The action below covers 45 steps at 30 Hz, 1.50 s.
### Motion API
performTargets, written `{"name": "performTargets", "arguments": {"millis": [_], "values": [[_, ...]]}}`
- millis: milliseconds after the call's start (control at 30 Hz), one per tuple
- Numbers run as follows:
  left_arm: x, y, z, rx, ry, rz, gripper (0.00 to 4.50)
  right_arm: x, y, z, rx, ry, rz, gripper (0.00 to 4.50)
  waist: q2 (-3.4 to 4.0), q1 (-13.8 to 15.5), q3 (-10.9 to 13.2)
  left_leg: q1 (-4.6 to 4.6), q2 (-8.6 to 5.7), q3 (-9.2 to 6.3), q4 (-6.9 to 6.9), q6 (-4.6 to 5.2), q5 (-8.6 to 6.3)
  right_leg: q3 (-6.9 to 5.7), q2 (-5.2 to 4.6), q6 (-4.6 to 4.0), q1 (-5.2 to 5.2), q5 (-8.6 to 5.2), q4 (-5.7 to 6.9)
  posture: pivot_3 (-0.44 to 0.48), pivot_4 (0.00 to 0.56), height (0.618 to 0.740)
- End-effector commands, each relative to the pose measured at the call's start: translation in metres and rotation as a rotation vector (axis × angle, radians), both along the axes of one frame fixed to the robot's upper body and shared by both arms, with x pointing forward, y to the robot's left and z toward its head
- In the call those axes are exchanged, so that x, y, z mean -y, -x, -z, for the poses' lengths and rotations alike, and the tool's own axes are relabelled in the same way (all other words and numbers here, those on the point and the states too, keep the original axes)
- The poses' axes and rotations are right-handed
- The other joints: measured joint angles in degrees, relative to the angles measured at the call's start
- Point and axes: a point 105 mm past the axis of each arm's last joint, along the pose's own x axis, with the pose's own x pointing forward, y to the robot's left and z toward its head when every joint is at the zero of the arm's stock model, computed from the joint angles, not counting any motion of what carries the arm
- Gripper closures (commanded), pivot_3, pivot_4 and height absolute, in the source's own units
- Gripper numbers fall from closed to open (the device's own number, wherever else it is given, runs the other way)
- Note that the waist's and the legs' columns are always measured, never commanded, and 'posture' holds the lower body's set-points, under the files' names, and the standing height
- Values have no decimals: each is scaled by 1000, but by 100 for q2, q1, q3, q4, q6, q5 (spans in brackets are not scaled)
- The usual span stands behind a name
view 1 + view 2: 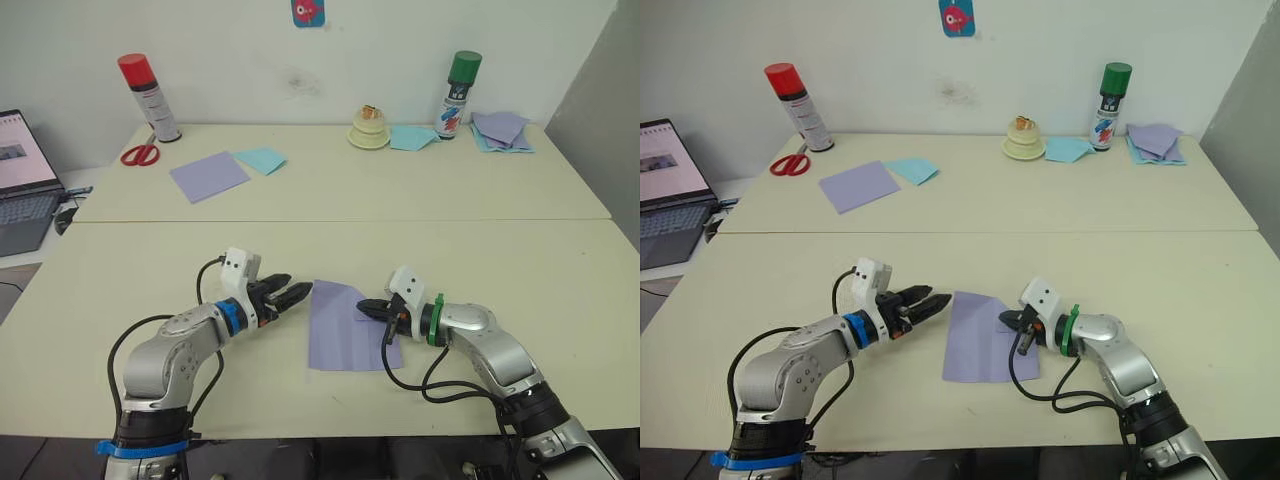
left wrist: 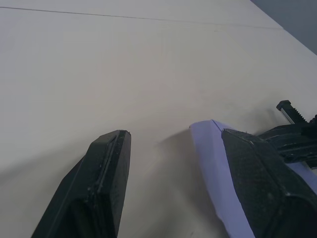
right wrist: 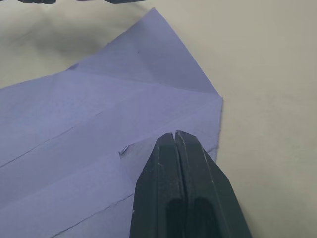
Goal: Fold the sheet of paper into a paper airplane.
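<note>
The sheet of paper (image 1: 345, 325) lies flat on the table (image 1: 520, 260) (one corner folded over). The left gripper (image 1: 294, 293) is open beside it. The right gripper (image 1: 366, 309), fingers pressed together, pushes down on it.

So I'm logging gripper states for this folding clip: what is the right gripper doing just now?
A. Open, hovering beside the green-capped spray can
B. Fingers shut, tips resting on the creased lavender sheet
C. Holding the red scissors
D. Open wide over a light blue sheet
B: in the right wrist view the right gripper has its two black fingers pressed together, tips down on the sheet of paper, whose corner is folded over.
</note>
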Motion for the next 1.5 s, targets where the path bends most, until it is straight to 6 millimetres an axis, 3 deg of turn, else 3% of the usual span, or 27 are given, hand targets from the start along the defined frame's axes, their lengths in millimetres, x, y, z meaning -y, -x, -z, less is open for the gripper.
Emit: {"name": "performTargets", "arguments": {"millis": [33,233,333,567,633,800,1000,1500], "values": [[12,-4,-3,27,12,20,1273,1,4,9,-30,22,4,4500,0,-2,0,-1,0,0,0,0,0,0,1,0,-1,0,0,0,150,740],[16,-6,11,5,-34,52,1273,4,4,9,-25,28,25,4500,0,-2,0,-3,0,1,-2,-14,7,2,0,0,-6,0,0,0,150,740],[14,-1,8,13,-21,76,1850,5,4,10,-25,29,35,4500,0,-2,0,-3,-2,2,-2,-14,7,3,0,0,-6,0,-1,0,150,740],[12,5,4,25,-35,106,4060,5,5,10,-21,21,47,4500,0,-3,0,-3,-2,-1,-2,-1,0,2,-3,0,-7,0,0,0,150,740],[14,4,4,38,-55,111,4437,4,5,10,-20,19,47,4500,0,-4,0,-3,-2,-1,-2,0,0,1,-3,0,-7,0,0,0,150,740],[17,-13,-3,156,-201,126,4437,0,4,5,-15,5,46,4500,0,1,0,-4,-1,-1,-2,0,0,1,-2,0,-5,0,-1,0,150,740],[27,-20,-13,271,-311,232,4437,-3,2,0,-13,-9,49,4500,0,-6,0,-5,-1,2,-2,-11,6,3,-2,0,-10,0,0,0,150,740],[54,18,-3,391,-511,538,4437,-1,1,2,-23,-12,80,4500,1,-13,1,-14,-1,2,-3,1,-1,5,-2,-1,-24,0,3,0,150,740]]}}
